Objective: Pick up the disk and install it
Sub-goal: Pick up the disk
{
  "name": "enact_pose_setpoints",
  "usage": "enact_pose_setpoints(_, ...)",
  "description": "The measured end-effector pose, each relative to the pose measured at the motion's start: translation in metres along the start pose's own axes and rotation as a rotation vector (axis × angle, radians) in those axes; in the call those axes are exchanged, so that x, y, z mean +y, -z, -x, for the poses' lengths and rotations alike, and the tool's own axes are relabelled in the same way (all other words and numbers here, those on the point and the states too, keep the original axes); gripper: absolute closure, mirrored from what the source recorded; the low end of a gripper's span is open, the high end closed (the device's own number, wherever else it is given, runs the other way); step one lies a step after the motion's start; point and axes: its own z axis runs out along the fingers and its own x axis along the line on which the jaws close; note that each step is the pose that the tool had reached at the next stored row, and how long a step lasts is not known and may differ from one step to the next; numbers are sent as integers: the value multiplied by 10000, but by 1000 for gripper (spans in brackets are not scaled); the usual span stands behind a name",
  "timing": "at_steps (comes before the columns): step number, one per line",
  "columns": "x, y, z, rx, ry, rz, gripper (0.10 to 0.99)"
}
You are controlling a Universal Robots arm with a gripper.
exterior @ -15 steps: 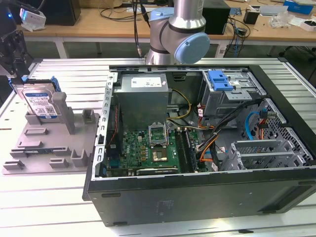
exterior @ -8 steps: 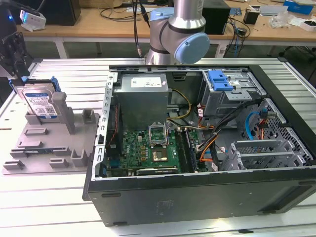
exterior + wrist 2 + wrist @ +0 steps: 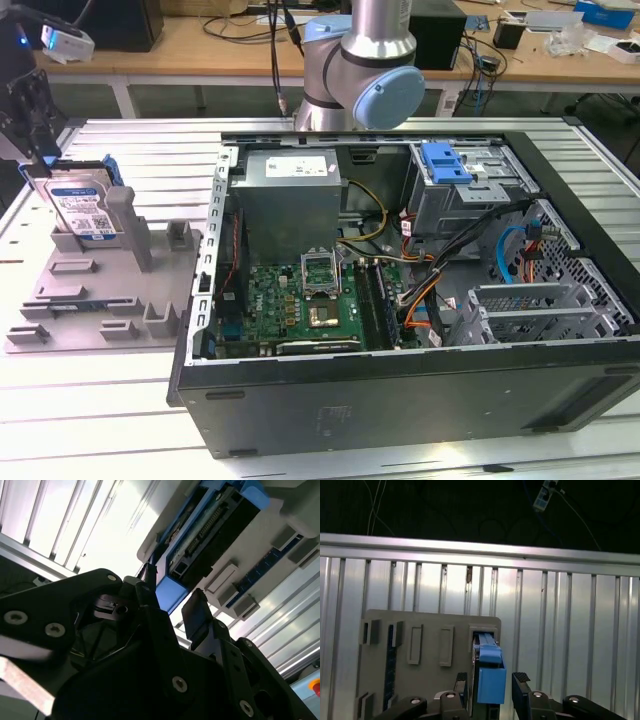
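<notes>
Fingers [image 3: 521, 678] of the gripper [image 3: 491, 680] stood apart, astride the disk [image 3: 489, 667], upright in the grey holder [image 3: 427, 625] beside the case [image 3: 400, 395]. Risk: an off-centre closure might cock it in its slot.

Near the frame's centre the disk [image 3: 487, 655] stands on edge in a slot of the grey fixture plate [image 3: 430, 685], its blue carrier towards the camera. The gripper [image 3: 491, 681] straddles it, jaws spread, with 2 black fingers [image 3: 521, 680], 1 on each side. The plate lies on the ribbed metal table [image 3: 570, 630]. Beyond the table's rail are darkness and thin cables [image 3: 372, 505].
</notes>
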Motion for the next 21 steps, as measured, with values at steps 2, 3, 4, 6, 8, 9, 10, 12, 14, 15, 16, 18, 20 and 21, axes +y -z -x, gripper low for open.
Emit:
enact_pose_setpoints(2, 0, -14, 0, 3, 54, 0, 604)
enact_pose_setpoints(3, 1, -19, 0, 3, 72, 2, 604)
enact_pose_setpoints(4, 2, -22, 0, 4, 84, 2, 604)
enact_pose_setpoints(6, 3, -32, 0, 4, 107, 0, 604)
enact_pose_setpoints(8, 4, -46, 0, 6, 135, 0, 604)
enact_pose_setpoints(9, 4, -54, 0, 7, 151, 1, 604)
enact_pose_setpoints(10, 4, -63, 0, 7, 168, 1, 604)
enact_pose_setpoints(12, 5, -74, 0, 8, 188, 1, 604)
enact_pose_setpoints(14, 5, -95, 0, 9, 223, 1, 604)
enact_pose_setpoints(15, 5, -104, 0, 10, 240, 1, 604)
enact_pose_setpoints(16, 5, -109, 0, 11, 249, 1, 604)
enact_pose_setpoints(18, 5, -122, 1, 11, 273, 2, 604)
enact_pose_setpoints(20, 6, -136, 0, 13, 298, 1, 604)
enact_pose_setpoints(21, 6, -143, 0, 13, 312, 1, 604)
